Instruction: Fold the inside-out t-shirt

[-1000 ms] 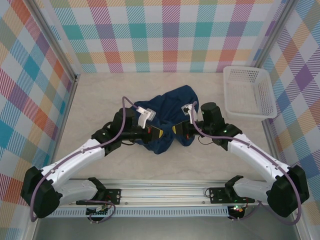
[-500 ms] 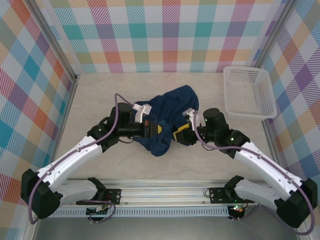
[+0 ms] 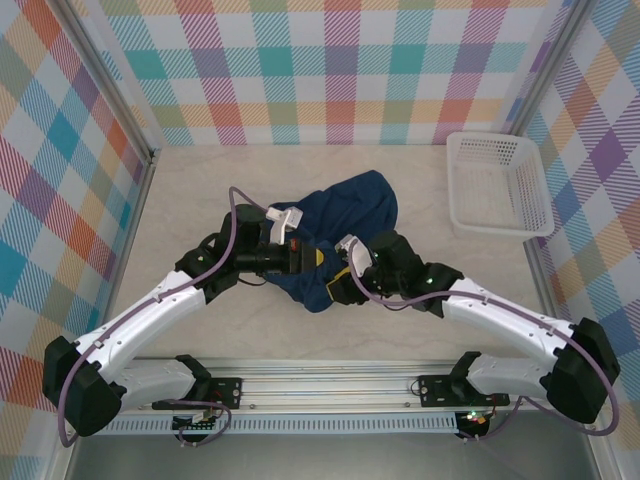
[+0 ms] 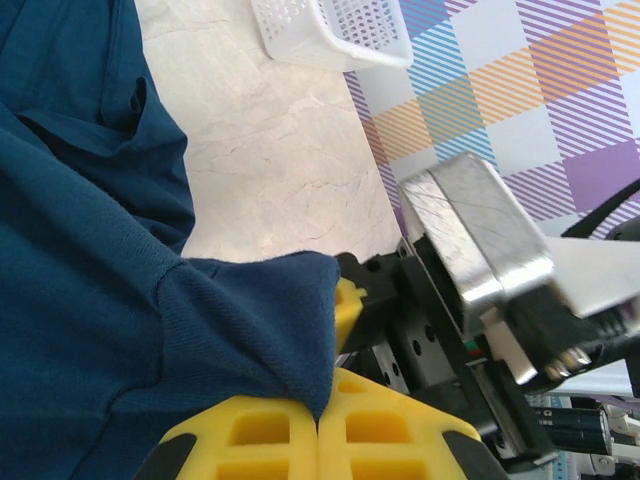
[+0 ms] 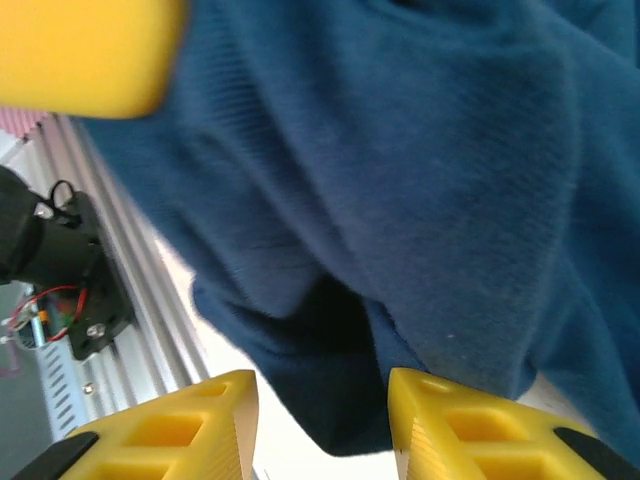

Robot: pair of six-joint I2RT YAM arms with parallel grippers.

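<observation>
The inside-out t-shirt [image 3: 352,212] lies bunched in a dark navy heap near the middle of the pale table [image 3: 190,195], with its far part spread toward the back wall and its near part gathered between the two arms. In the overhead view the left gripper [image 3: 318,258] reaches in from the left and sits at the near edge of the heap, while the right gripper [image 3: 335,282] comes in from the right and meets the same edge just beside it. The left wrist camera shows the left gripper [image 4: 318,440] with its yellow fingers [image 4: 250,435] pressed together and a fold of the t-shirt [image 4: 90,300] pinched in the seam between them; the cloth rises from that pinch in a thick hemmed fold. One yellow fingertip of the right gripper [image 4: 347,310] shows just behind that fold, touching it or very nearly so. From the right wrist camera the right gripper [image 5: 320,420] has its jaws standing apart, and a hanging fold of the t-shirt [image 5: 400,170] drops into the gap between them without being clamped. A white mesh basket [image 3: 500,185] stands at the far right of the table, well apart from the cloth.
</observation>
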